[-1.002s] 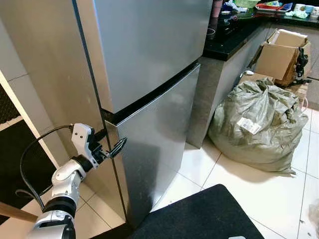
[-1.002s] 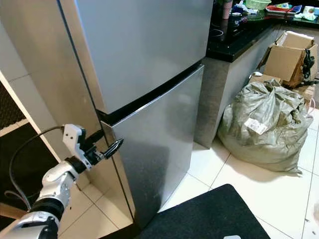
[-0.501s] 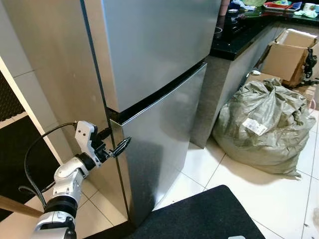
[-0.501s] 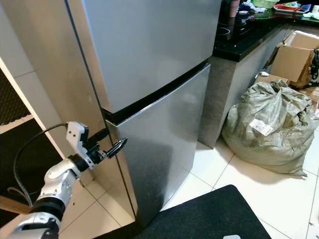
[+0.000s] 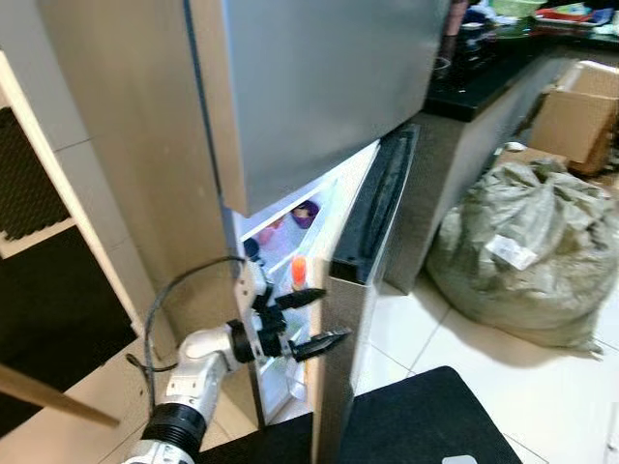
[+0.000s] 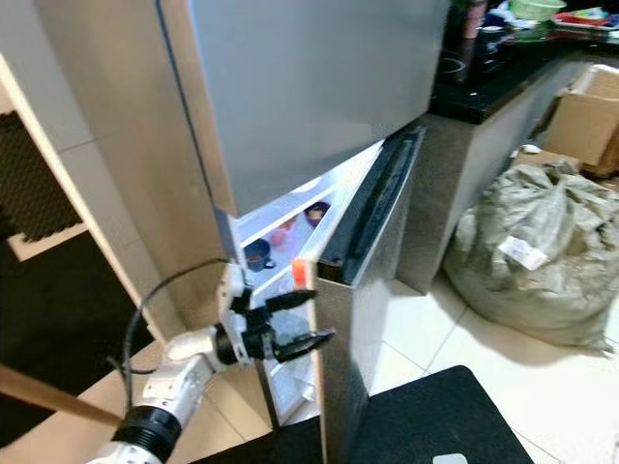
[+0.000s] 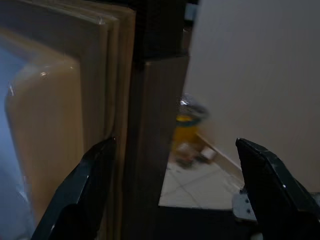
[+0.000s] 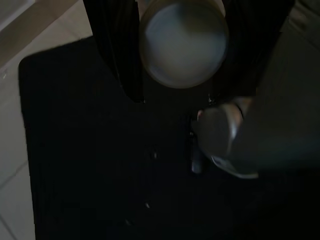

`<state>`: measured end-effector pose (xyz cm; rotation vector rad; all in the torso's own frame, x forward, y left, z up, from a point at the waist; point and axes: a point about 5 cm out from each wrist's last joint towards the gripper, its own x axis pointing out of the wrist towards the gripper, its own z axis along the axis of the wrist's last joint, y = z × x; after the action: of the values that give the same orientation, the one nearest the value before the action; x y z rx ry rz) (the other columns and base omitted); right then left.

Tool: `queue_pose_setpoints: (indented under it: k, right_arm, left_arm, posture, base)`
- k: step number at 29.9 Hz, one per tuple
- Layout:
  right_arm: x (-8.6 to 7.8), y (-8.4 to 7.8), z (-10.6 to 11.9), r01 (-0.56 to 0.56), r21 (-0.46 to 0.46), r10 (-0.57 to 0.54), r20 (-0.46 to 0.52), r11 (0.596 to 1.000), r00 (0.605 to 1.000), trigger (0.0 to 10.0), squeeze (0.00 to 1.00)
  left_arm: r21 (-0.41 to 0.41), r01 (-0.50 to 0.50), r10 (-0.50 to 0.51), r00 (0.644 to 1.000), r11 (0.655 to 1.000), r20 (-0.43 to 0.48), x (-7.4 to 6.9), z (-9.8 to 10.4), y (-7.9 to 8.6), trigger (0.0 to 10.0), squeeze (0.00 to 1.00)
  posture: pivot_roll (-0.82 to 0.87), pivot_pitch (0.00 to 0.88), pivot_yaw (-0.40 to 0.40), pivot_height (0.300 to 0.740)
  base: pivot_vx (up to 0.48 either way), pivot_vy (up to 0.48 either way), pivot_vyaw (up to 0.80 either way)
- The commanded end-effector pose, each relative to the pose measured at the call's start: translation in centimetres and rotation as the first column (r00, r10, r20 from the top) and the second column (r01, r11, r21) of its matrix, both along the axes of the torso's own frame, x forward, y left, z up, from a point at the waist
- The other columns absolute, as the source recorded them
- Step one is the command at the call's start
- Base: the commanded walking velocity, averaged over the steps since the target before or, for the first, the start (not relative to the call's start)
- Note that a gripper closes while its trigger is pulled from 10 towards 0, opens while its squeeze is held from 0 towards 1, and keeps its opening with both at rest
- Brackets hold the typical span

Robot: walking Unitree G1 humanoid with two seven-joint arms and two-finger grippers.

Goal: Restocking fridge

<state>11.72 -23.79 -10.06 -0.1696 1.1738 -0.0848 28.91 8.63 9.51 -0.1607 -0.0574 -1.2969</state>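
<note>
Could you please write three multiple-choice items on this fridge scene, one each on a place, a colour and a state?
1. Where is the left gripper?
A. at the lower door's open edge
B. on the counter
C. by the sack

2. What colour is the sack?
A. red
B. grey-green
C. blue

3. How is the lower door?
A. shut
B. partly open
C. removed

Answers: 1 A, its fingers straddle the door's edge. 2 B, the sack on the floor is grey-green. 3 B, the lit shelves show through the gap.
</note>
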Motion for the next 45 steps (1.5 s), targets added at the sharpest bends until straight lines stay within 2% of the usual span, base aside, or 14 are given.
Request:
queue_pose_setpoints:
  k: [1,4,6,11,12,17,18,23,24,27,28,31,36,45]
  right_arm:
    - [0.0,0.1,0.0,0.003,0.004,-0.003,-0.002,1.000,1.000,10.0,0.00]
    - [-0.2,0.2,-0.1,0.003,0.006,-0.003,-0.006,1.000,1.000,10.0,0.00]
    - [-0.2,0.2,-0.1,0.003,0.006,-0.003,-0.006,1.000,1.000,10.0,0.00]
    - [-0.2,0.5,-0.2,0.003,0.012,-0.003,-0.007,1.000,1.000,10.0,0.00]
    - [-0.2,0.5,-0.2,0.003,0.012,-0.003,-0.007,1.000,1.000,10.0,0.00]
    - [0.0,0.6,-0.1,0.001,0.013,-0.001,0.001,1.000,1.000,10.0,0.00]
    - [0.0,0.6,-0.1,0.001,0.013,-0.001,0.001,1.000,1.000,10.0,0.00]
    - [0.5,0.6,0.1,-0.050,-0.005,0.050,0.017,0.999,0.999,10.0,0.00]
    - [0.5,0.6,0.1,-0.050,-0.005,0.050,0.017,0.999,0.999,10.0,0.00]
    - [1.1,0.7,0.2,-0.128,-0.032,0.128,0.029,0.991,0.991,10.0,0.00]
    - [1.1,0.7,0.2,-0.128,-0.032,0.128,0.029,0.991,0.991,10.0,0.00]
    - [2.4,1.0,0.7,-0.166,-0.037,0.169,0.083,0.985,0.982,10.0,0.00]
    - [4.0,1.6,1.3,-0.207,-0.033,0.210,0.151,0.978,0.966,10.0,0.00]
    - [7.6,4.0,3.0,-0.443,0.019,0.417,0.308,0.896,0.855,10.0,0.00]
  left_arm:
    - [0.046,-0.039,0.042,0.998,0.998,-0.052,-0.3,-1.5,0.7,10.0,0.00]
    - [0.149,-0.113,0.134,0.981,0.982,-0.142,-0.9,-4.3,2.5,10.0,0.00]
    - [0.149,-0.113,0.134,0.981,0.982,-0.142,-0.9,-4.3,2.5,10.0,0.00]
    - [0.348,-0.208,0.325,0.889,0.914,-0.322,-3.9,-9.8,5.4,10.0,0.00]
    - [0.348,-0.208,0.325,0.889,0.914,-0.322,-3.9,-9.8,5.4,10.0,0.00]
    - [0.526,-0.263,0.517,0.744,0.809,-0.423,-7.7,-14.1,7.3,10.0,0.00]
    - [0.526,-0.263,0.517,0.744,0.809,-0.423,-7.7,-14.1,7.3,10.0,0.00]
    - [0.680,-0.335,0.722,0.549,0.652,-0.422,-10.8,-16.8,9.0,10.0,0.00]
    - [0.680,-0.335,0.722,0.549,0.652,-0.422,-10.8,-16.8,9.0,10.0,0.00]
    - [0.759,-0.309,0.794,0.439,0.573,-0.421,-13.2,-18.3,9.5,10.0,0.00]
    - [0.759,-0.309,0.794,0.439,0.573,-0.421,-13.2,-18.3,9.5,10.0,0.00]
    - [0.807,-0.272,0.832,0.368,0.524,-0.416,-15.2,-19.3,9.6,10.0,0.00]
    - [0.829,-0.244,0.844,0.349,0.502,-0.408,-16.2,-19.7,9.3,10.0,0.00]
    - [0.840,-0.223,0.830,0.409,0.494,-0.379,-15.5,-19.6,8.8,10.0,0.00]
  posture:
    - [-0.13,0.000,0.025,0.740]
    - [-0.12,0.000,0.027,0.740]
    - [-0.12,0.000,0.027,0.740]
    - [-0.12,0.000,0.031,0.740]
    - [-0.12,0.000,0.031,0.740]
    - [-0.13,0.000,0.032,0.740]
    - [-0.13,0.000,0.032,0.740]
    - [-0.12,0.000,0.028,0.740]
    - [-0.12,0.000,0.028,0.740]
    - [-0.13,0.000,0.028,0.740]
    - [-0.13,0.000,0.028,0.740]
    - [-0.13,0.000,0.030,0.740]
    - [-0.13,0.000,0.031,0.740]
    - [-0.12,0.000,0.031,0.740]
  base:
    - [0.000,0.000,0.00]
    - [0.000,0.000,0.00]
    - [0.000,0.000,0.00]
    - [0.000,0.000,0.00]
    - [0.000,0.000,0.00]
    - [0.000,0.000,0.00]
    - [0.000,0.000,0.00]
    - [0.000,0.000,0.00]
    - [0.000,0.000,0.00]
    - [0.000,0.000,0.00]
    - [0.000,0.000,0.00]
    - [0.000,0.000,0.00]
    - [0.000,0.000,0.00]
    - [0.000,0.000,0.00]
